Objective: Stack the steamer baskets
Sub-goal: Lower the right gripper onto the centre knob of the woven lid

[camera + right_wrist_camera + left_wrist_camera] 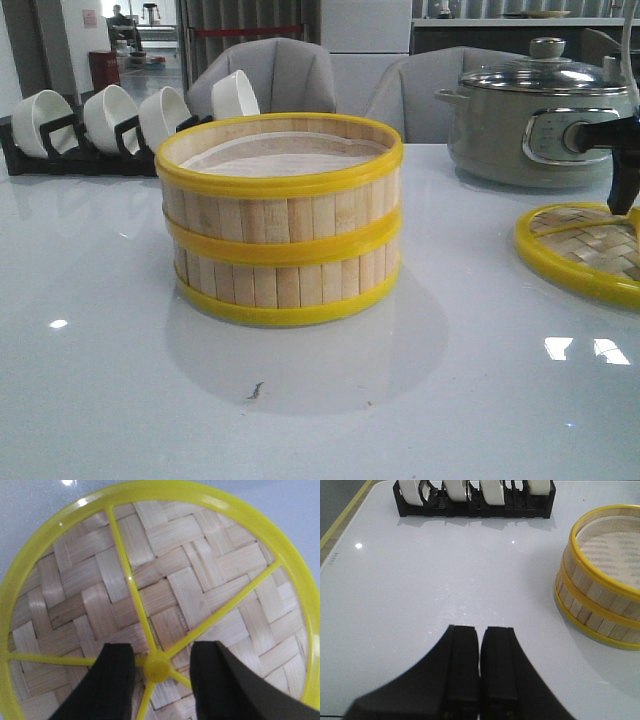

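Note:
Two steamer baskets stand stacked at the table's middle, the upper basket (280, 190) square on the lower basket (285, 278), with a white liner showing in the top one. The left wrist view has the stack (600, 605) off to one side. My left gripper (480, 628) is shut on nothing, hovering over bare table well apart from the stack; it does not show in the front view. My right gripper (621, 205) is open above the flat woven lid (585, 250), its fingers either side of the lid's yellow centre knob (156, 669) without closing on it.
A grey-green electric pot (540, 125) with a glass lid stands at the back right, behind the woven lid (165, 580). A black rack of white bowls (100, 125) (475, 500) lines the back left. The table's left edge (340, 535) runs near the rack.

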